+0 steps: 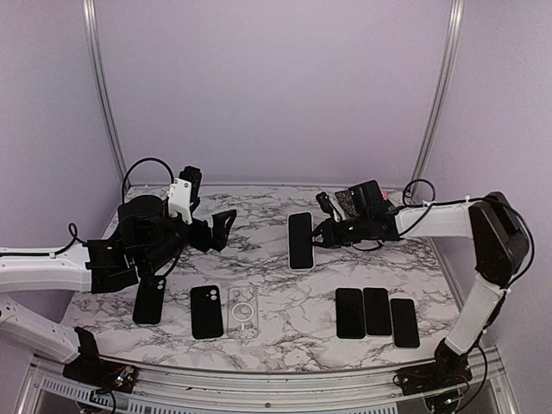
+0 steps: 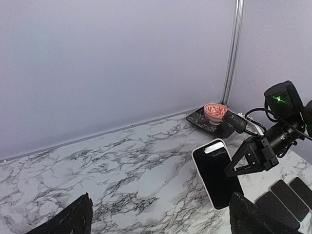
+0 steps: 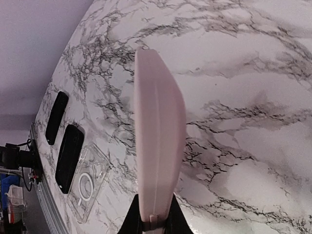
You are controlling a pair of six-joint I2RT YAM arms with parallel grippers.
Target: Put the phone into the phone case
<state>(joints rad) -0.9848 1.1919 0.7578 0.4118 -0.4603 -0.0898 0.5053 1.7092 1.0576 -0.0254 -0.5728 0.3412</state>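
Left gripper (image 1: 222, 229) is wide open and holds nothing; its 2 dark fingers (image 2: 73, 219) sit at the bottom corners of the left wrist view with bare marble tabletop (image 1: 259, 216) between them. Nearer the arm bases than this gripper, 3 items lie flat in a row. The first black slab (image 1: 149, 300) is on the left, the second black slab (image 1: 206, 310) is just right of it, and both have a camera cutout; cannot tell whether they are phones or cases. The clear case (image 1: 242, 312), with a ring in its back, lies just beside the second slab.

The phone (image 1: 300, 241), black screen with a white rim, is right of the left gripper and well apart from it. It sits at the tip of the right gripper (image 1: 321, 233), which is closed on its right-hand long edge. In the right wrist view the white edge runs up from between the fingers (image 3: 130, 223). Cannot tell if the phone rests on the tabletop or is slightly raised.

Behind the right gripper, near the back wall, is a dark dish (image 2: 200, 118) with a red-patterned bowl (image 2: 214, 111). Nearer the bases than this gripper, 3 black phones (image 1: 377, 310) lie side by side, screens up.
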